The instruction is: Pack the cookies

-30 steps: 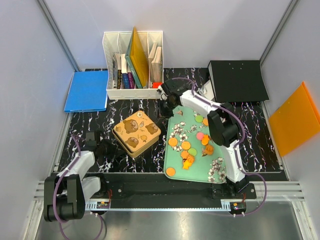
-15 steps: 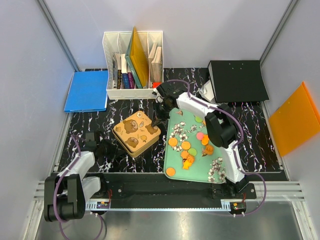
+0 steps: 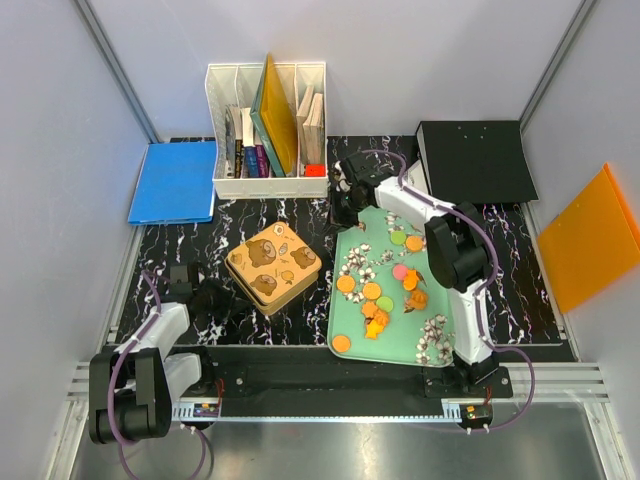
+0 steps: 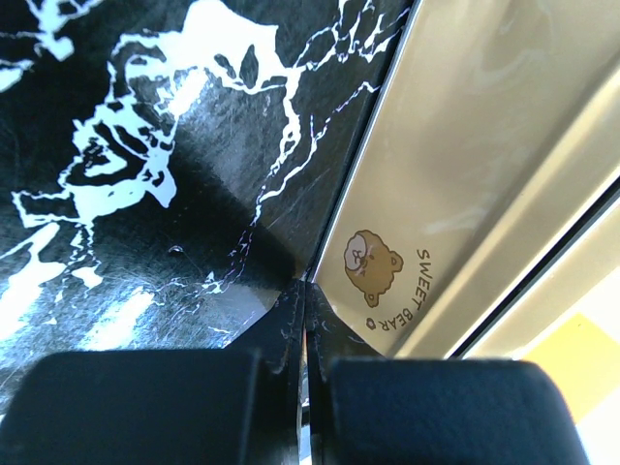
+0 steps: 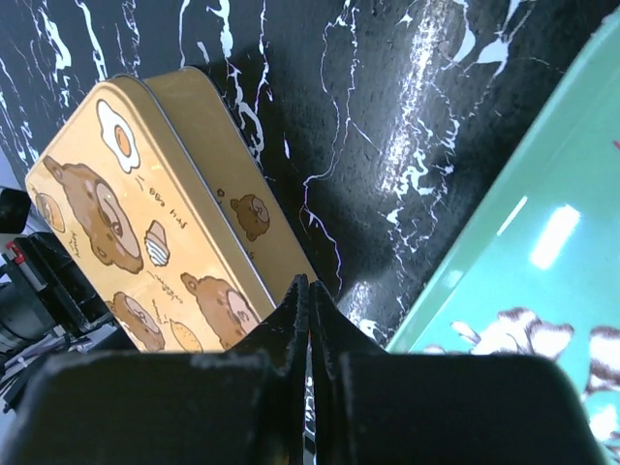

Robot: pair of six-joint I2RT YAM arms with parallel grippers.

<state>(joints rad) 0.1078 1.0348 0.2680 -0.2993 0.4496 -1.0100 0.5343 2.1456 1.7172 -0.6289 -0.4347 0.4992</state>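
Note:
The cookies [image 3: 371, 291] are small flat discs, mostly orange with some pink and green, lying loose on a mint-green tray [image 3: 349, 322] at the right. A yellow bear-print tin [image 3: 272, 265] sits closed to the tray's left. My right gripper [image 3: 339, 220] is shut and empty, hovering over the black table by the tray's far-left corner. In the right wrist view its fingertips [image 5: 308, 291] point between the tin [image 5: 145, 223] and the tray's edge [image 5: 542, 242]. My left gripper [image 3: 226, 298] is shut and empty, low beside the tin's left side [image 4: 465, 194].
A white file organiser with books [image 3: 265, 130] stands at the back. A blue folder [image 3: 173, 181] lies at the back left and a black binder [image 3: 475, 160] at the back right. An orange folder [image 3: 590, 235] leans on the right wall.
My right gripper swung left toward the tin, then came back right to the tray's far-left corner. The left arm has not moved.

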